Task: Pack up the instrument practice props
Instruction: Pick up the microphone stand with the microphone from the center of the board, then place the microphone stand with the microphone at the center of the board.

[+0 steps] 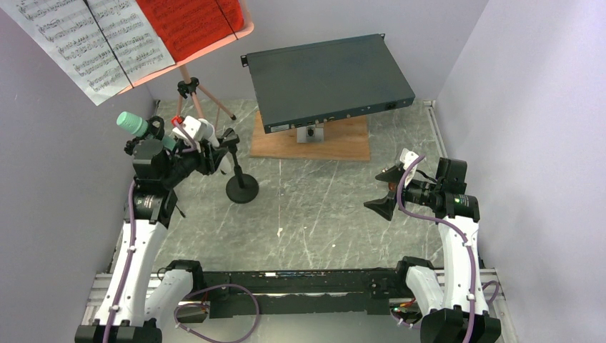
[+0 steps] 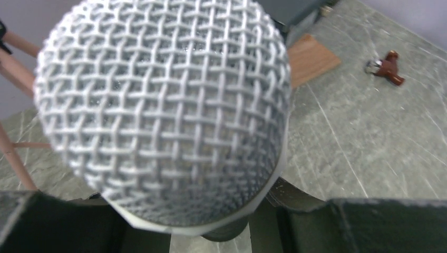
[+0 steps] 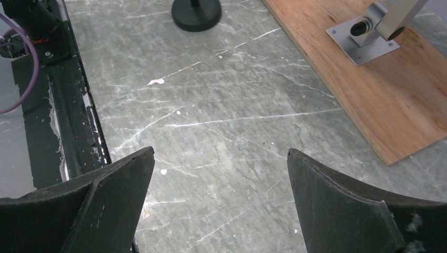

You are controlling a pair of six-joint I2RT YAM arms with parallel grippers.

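Only your left wrist view shows the microphone head (image 2: 161, 113) aimed lengthwise at the lens, left pincer (image 2: 224, 232) grip unclear; overhead, its stand (image 1: 241, 187) sits upright at the counter (image 1: 321, 214) left, right pincer (image 3: 219, 158) wide, empty.

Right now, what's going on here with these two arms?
The left gripper has a white mesh-headed microphone between its fingers, right by the small black mic stand. The right gripper hangs open over the tabletop, holding nothing. The pink music stand with its sheet music stands at the back.

Salmon-pink music stand (image 1: 185, 75) (red page (image 1: 189, 25))
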